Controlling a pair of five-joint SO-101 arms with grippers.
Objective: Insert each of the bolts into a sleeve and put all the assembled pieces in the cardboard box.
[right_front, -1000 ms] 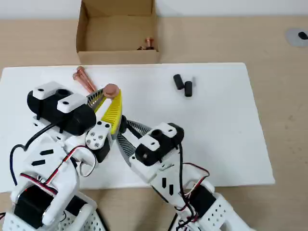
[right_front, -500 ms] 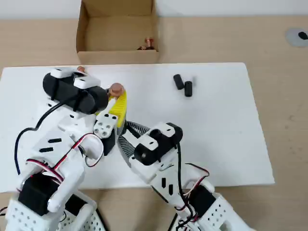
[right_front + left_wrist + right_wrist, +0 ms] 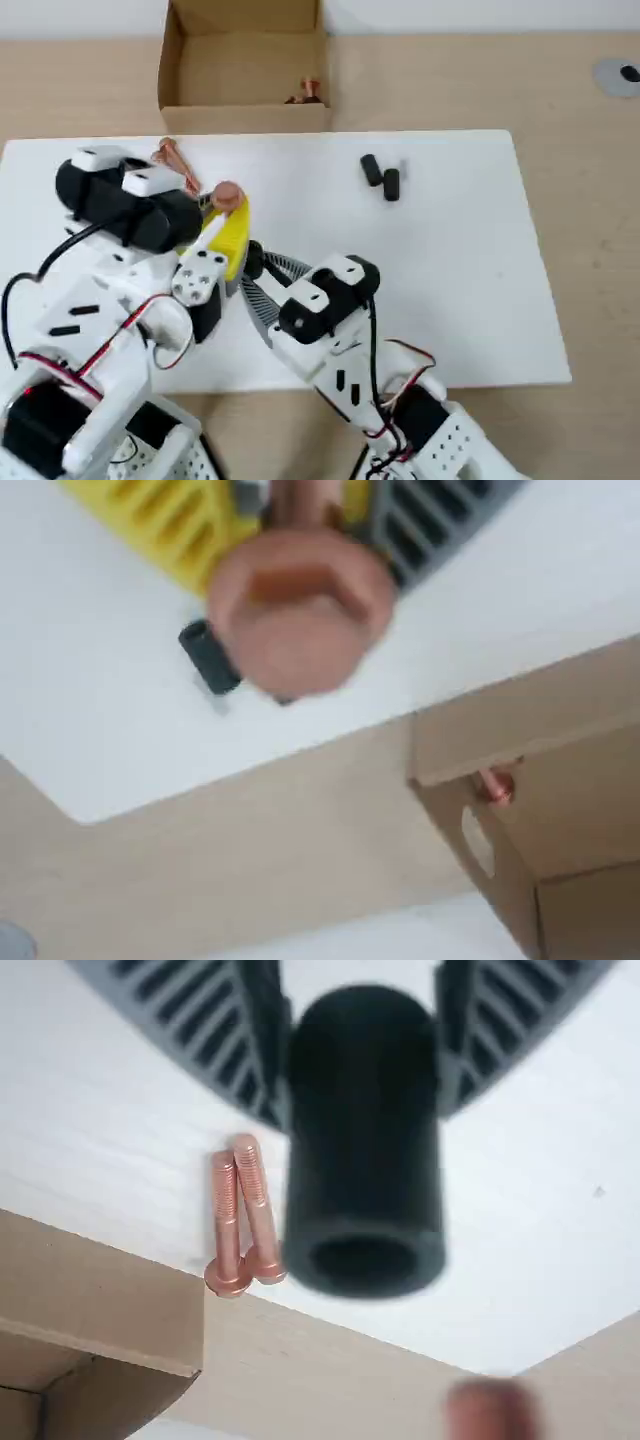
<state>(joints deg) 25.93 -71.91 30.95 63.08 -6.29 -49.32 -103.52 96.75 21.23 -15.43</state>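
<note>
Your right gripper [image 3: 362, 1070] has its grey fingers clenched around a black sleeve [image 3: 365, 1180], its open bore facing the wrist camera. Just beyond it, your left gripper [image 3: 222, 206] grasps a copper bolt [image 3: 300, 610] by the shank, head uppermost, between one yellow finger and one grey. The two parts hang near each other over the white mat [image 3: 450, 300] but apart and not lined up. Bring them together this way and the bolt could catch on the sleeve's rim, twist in the fingers or drop. The arms are crowded, too, so a wide correction risks finger striking finger.

Farther out, two loose bolts [image 3: 175, 165] lie side by side close to the left arm — a careless sweep there could send them rolling. Two spare sleeves [image 3: 381, 178] wait well apart on the other side. At the far end of the bench [image 3: 580, 100] stands the cardboard box [image 3: 180, 70], with one copper-headed piece [image 3: 305, 92] inside.
</note>
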